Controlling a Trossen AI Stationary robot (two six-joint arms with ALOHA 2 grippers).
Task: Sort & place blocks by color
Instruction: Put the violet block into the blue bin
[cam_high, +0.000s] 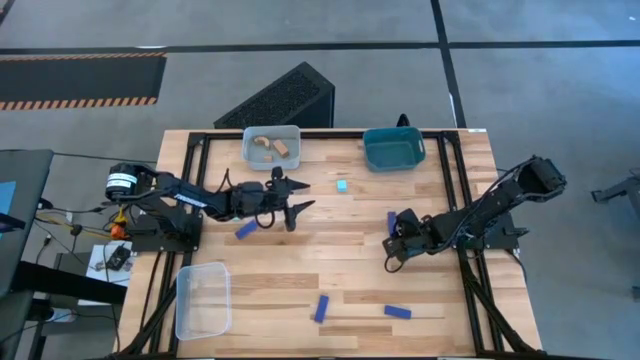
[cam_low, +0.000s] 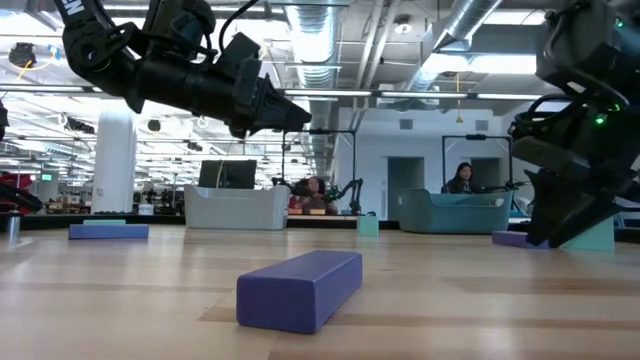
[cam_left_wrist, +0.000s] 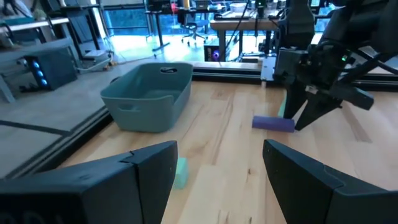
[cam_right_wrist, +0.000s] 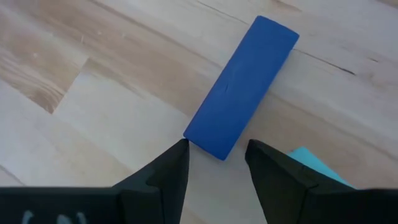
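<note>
My left gripper (cam_high: 297, 207) (cam_left_wrist: 217, 163) is open and raised above the table's middle (cam_low: 290, 115), touching nothing. A little cyan cube (cam_high: 342, 185) (cam_left_wrist: 180, 173) lies ahead of it, and a dark blue bar (cam_high: 246, 229) lies flat beside its arm. My right gripper (cam_high: 393, 238) (cam_right_wrist: 216, 152) is open and low over the table. Its fingertips stand on either side of the near end of another dark blue bar (cam_high: 392, 222) (cam_right_wrist: 242, 87), which lies flat. A cyan piece (cam_right_wrist: 311, 165) shows beside one finger. Tan pieces (cam_high: 273, 147) lie in a clear bin (cam_high: 250, 140).
A teal bin (cam_high: 393, 150) (cam_left_wrist: 149, 96) stands at the far edge, right of the clear bin. A second clear bin (cam_high: 203, 298) sits at the near left corner. Two more blue bars (cam_high: 321, 308) (cam_high: 397, 312) lie near the near edge. People sit in the room beyond.
</note>
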